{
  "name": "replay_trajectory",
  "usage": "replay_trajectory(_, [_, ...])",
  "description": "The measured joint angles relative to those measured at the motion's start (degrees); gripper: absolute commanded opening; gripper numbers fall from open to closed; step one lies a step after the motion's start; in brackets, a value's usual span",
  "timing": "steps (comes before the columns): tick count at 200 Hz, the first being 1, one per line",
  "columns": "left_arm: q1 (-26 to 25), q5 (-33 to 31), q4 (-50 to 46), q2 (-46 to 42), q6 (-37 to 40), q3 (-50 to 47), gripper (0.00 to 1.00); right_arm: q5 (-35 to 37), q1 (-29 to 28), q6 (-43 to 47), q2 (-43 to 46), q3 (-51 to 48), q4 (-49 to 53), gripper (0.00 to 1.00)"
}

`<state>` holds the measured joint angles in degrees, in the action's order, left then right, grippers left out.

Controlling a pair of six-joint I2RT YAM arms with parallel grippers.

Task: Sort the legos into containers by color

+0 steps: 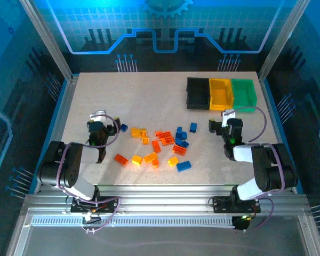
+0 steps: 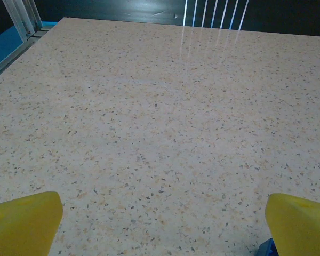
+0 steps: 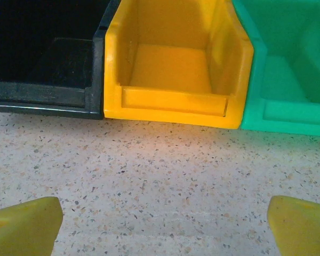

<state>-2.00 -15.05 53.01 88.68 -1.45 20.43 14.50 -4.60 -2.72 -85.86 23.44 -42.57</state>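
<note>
The table (image 1: 138, 96) is carrying three joined bins (image 1: 221, 105) (black, yellow, green) at its far right. The left gripper (image 1: 100, 124) is hovering with jaws spread and empty, just beside a blue brick (image 1: 124, 127). The right gripper (image 1: 228, 120) is gaping empty too, just before the bins. The legos (image 1: 164, 137) are lying scattered between the two grippers.
</note>
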Motion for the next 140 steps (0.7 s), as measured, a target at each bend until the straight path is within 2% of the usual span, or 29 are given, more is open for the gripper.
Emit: replay_trajectory(140, [0.02, 1.49, 0.00, 0.00, 0.09, 0.00, 0.99, -0.74, 0.07, -0.02, 0.00, 0.00, 0.00, 1.00])
